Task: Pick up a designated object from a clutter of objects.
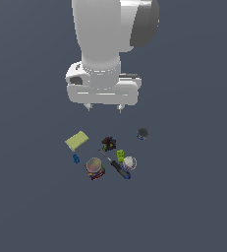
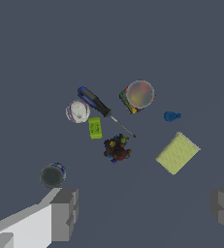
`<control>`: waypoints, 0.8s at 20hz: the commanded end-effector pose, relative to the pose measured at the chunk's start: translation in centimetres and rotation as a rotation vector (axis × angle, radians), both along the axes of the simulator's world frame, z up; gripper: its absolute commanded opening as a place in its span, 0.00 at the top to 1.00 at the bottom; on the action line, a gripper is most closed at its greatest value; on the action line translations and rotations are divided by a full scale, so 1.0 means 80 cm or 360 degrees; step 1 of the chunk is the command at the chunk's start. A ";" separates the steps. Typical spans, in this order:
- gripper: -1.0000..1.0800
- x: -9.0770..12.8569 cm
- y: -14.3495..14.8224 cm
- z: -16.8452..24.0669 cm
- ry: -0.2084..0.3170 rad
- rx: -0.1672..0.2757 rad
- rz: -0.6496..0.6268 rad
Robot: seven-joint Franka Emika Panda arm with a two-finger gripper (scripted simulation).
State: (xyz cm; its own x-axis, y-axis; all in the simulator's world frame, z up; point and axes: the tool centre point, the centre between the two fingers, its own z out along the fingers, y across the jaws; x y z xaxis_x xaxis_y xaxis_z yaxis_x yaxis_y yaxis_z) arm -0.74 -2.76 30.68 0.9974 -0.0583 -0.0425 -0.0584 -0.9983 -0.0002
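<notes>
The designated object is a short stubby can [image 1: 95, 168] with a greyish-orange round top and red, blue, yellow patched sides; it stands upright at the near side of the pile and shows in the wrist view [image 2: 138, 96] too. My gripper [image 1: 104, 107] hangs high above the pile, fingers wide apart and empty; its fingertips [image 2: 65, 213] frame the wrist view. Around the can lie a yellow-green sponge [image 1: 77, 141], a tiny blue piece [image 1: 76, 158], a dark lump [image 1: 108, 143], a green brick [image 1: 120, 155], a blue-handled screwdriver [image 1: 118, 169], a whitish ball [image 1: 129, 163] and a dark disc [image 1: 142, 133].
The items lie on a flat dark grey floor [image 1: 193, 206]. The screwdriver lies just to the exterior view's right of the can, close to it. The dark disc sits apart from the others.
</notes>
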 end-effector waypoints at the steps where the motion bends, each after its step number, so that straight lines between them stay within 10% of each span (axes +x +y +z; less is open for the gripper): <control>1: 0.04 0.000 0.000 0.000 0.0000 0.0000 0.0000; 16: 0.04 -0.002 0.014 0.001 0.0020 -0.0020 0.0114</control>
State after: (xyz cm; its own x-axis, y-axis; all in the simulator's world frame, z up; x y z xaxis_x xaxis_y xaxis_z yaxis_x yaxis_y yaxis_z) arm -0.98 -1.61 30.89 0.9985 0.0099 -0.0544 0.0106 -0.9999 0.0128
